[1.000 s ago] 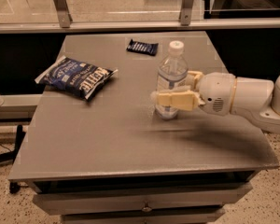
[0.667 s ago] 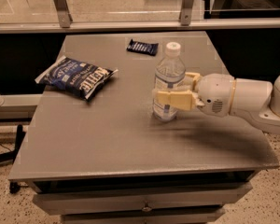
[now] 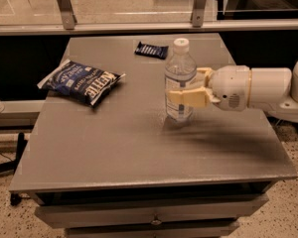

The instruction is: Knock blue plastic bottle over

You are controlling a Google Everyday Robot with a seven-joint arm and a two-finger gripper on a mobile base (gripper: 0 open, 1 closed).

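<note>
The blue plastic bottle (image 3: 180, 78) stands upright right of the table's middle; it is clear with a white cap and a pale label. My gripper (image 3: 185, 89) reaches in from the right at the height of the bottle's lower half. It is closed, with the bottle between its jaws: one tan finger (image 3: 188, 97) crosses in front of the bottle, the other (image 3: 204, 72) shows behind it. The white arm (image 3: 253, 87) stretches off to the right edge.
A dark blue chip bag (image 3: 82, 81) lies at the table's left. A small dark candy-bar wrapper (image 3: 151, 49) lies at the back behind the bottle. The grey table (image 3: 139, 148) has drawers below; a glass railing runs behind it.
My gripper has closed on the bottle. The bottle still stands upright.
</note>
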